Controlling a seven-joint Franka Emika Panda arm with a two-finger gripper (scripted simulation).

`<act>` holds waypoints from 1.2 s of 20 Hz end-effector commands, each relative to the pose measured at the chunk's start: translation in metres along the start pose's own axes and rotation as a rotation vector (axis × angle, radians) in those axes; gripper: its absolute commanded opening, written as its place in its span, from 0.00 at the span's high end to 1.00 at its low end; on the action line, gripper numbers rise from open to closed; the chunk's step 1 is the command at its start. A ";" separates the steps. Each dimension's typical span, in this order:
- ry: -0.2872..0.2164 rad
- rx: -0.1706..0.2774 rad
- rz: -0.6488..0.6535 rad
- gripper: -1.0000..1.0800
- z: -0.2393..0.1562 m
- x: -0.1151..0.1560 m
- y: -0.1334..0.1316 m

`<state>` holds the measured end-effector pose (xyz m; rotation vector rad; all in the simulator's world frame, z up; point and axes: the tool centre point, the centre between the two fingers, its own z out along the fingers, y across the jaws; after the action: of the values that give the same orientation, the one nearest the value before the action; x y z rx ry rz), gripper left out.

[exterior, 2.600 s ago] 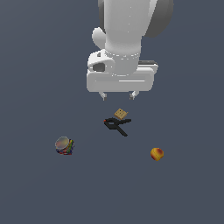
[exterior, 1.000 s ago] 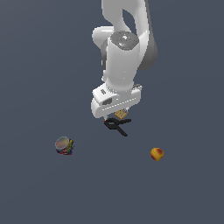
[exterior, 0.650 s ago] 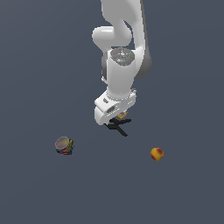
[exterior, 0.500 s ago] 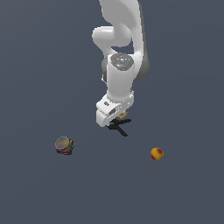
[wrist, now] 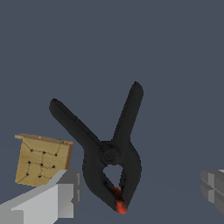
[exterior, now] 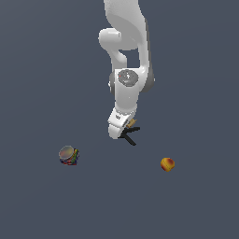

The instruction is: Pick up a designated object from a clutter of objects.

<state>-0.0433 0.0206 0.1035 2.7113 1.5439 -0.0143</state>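
Wrist view: black clamp, likely light, rigid, slick; best gripped across its pivot. Gripper fingers apart, astride it.

arm bent steeply down — claw low, fingers spread apart.

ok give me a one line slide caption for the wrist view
Open gripper straddling a black clamp, with a tan block beside it.
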 end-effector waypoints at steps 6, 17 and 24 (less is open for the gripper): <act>0.013 0.008 -0.145 0.04 0.024 -0.005 -0.017; 0.019 0.012 -0.200 0.04 0.034 -0.007 -0.024; 0.019 0.013 -0.202 0.04 0.049 -0.007 -0.025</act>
<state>-0.0676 0.0262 0.0589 2.5600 1.8202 -0.0004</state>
